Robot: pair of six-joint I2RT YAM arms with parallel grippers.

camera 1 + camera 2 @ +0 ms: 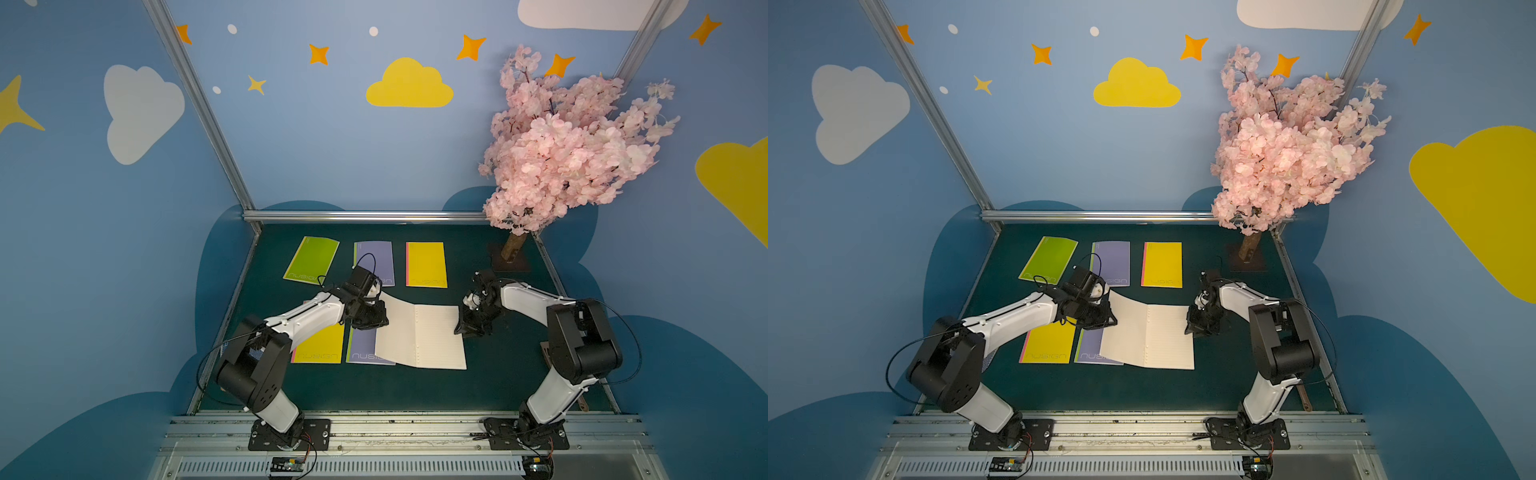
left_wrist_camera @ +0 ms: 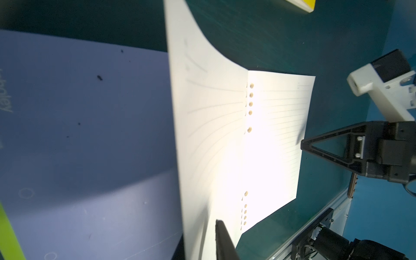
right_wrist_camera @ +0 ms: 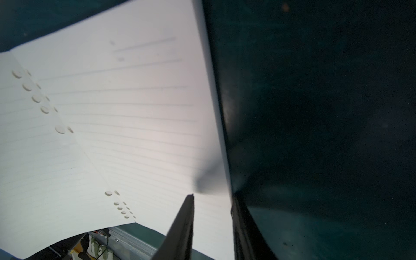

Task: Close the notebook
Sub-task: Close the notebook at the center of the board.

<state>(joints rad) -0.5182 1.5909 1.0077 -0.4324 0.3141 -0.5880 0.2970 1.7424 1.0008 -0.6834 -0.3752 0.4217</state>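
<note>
Left hand (image 1: 379,322) at raised page of notebook (image 1: 436,338), second finger perhaps behind.

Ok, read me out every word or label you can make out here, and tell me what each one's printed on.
"nusign": green notebook.
"nusign": near yellow notebook.
"nusign": near purple notebook.
"nusign": far yellow notebook.
Far purple notebook: word partly hidden by the left arm.
Open notebook: ruled lines only, no words.
Left wrist view: pale lettering on the near purple notebook, too blurred.

Blue cloud-painted walls (image 1: 332,145), dark green tabletop (image 1: 498,374)
</note>
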